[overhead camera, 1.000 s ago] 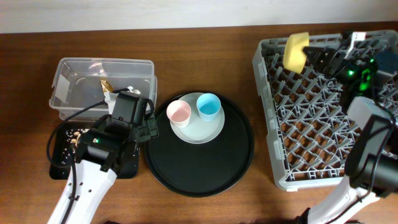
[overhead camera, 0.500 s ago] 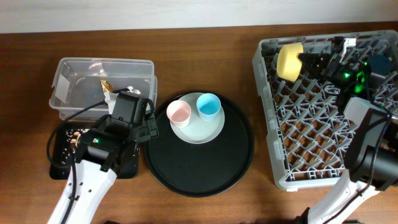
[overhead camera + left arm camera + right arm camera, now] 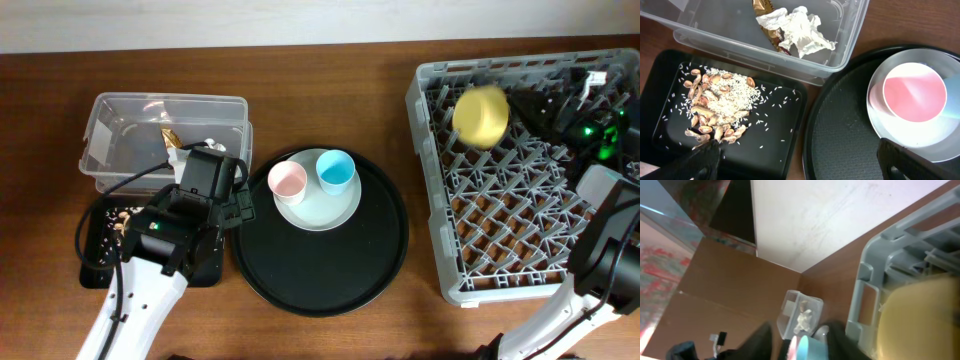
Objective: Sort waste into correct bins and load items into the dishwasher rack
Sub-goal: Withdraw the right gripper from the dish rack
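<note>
The yellow bowl (image 3: 481, 115) shows blurred over the far left part of the grey dishwasher rack (image 3: 500, 210), free of my right gripper (image 3: 530, 100), which stands open just right of it. In the right wrist view the bowl (image 3: 920, 320) lies off to the right of the parted fingers. My left gripper (image 3: 800, 165) hangs open over the seam between the black bin (image 3: 775, 145) with food scraps (image 3: 715, 105) and the round tray. The clear tub (image 3: 850, 50) holds the napkin (image 3: 802, 30) and wrapper (image 3: 765, 10). The pink cup (image 3: 287, 181) and blue cup (image 3: 335, 170) stand on the plate (image 3: 320, 212).
The plate rests on a large round black tray (image 3: 330, 270) between the bins and the rack. The clear tub (image 3: 120, 110) sits behind the black bin (image 3: 95, 270) at the left. My right arm reaches over the rack's right side.
The right gripper carried the yellow bowl along the rack's far edge, then opened. The bowl has left the jaws and moved down and right into the rack. The left arm has not moved.
</note>
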Tool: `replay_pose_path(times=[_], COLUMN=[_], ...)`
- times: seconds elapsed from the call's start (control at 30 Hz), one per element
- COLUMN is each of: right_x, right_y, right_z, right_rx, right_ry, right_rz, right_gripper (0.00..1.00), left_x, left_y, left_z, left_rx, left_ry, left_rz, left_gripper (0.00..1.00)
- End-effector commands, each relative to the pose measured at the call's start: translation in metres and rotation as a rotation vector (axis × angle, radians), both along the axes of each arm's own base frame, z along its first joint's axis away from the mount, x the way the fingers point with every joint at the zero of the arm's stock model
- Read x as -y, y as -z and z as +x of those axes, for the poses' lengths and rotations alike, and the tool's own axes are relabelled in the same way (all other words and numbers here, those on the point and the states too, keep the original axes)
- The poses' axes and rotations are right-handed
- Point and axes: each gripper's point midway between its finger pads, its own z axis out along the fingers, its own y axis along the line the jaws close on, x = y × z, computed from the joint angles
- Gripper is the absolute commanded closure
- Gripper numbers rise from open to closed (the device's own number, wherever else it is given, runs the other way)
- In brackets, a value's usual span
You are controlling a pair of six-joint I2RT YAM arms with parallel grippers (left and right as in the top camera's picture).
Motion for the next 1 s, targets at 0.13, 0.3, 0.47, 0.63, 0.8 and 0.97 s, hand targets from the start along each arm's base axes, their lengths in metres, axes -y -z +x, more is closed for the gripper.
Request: replay_pose_path(times=[0.13, 0.3, 0.47, 0.63, 0.8, 0.97], right_x=[0.034, 0.037, 0.021, -0.015, -0.071, -0.139], right_y=[-0.005, -0.024, -0.064, -0.089, -0.1, -0.114], right_z=[-0.009, -0.014, -0.023, -0.024, -0.018, -0.008], right_rx=[-0.046, -0.017, 0.082, 0.095, 0.055, 0.075], right_ry=[0.054, 0.054, 0.034, -0.036, -0.166, -0.31], right_rz=[0.04, 0.032, -0.015, -0.015, 0.019, 0.019], right_gripper=[0.59, 0.59, 0.56, 0.52, 0.48, 0.47], left_x=[-0.003, -0.003, -0.003, -0.003, -0.003, -0.003], left_y=[-0.009, -0.009, -0.009, -0.009, -0.009, -0.009], left_z=[0.002, 0.002, 0.002, 0.002, 0.002, 0.002], left_rx=[0.027, 0.027, 0.027, 0.027, 0.027, 0.027], left_ry=[-0.008, -0.008, -0.008, -0.008, -0.008, -0.008], left_rz=[0.006, 0.006, 0.006, 0.006, 0.006, 0.006], left_gripper=[0.01, 0.01, 0.01, 0.01, 0.01, 0.01])
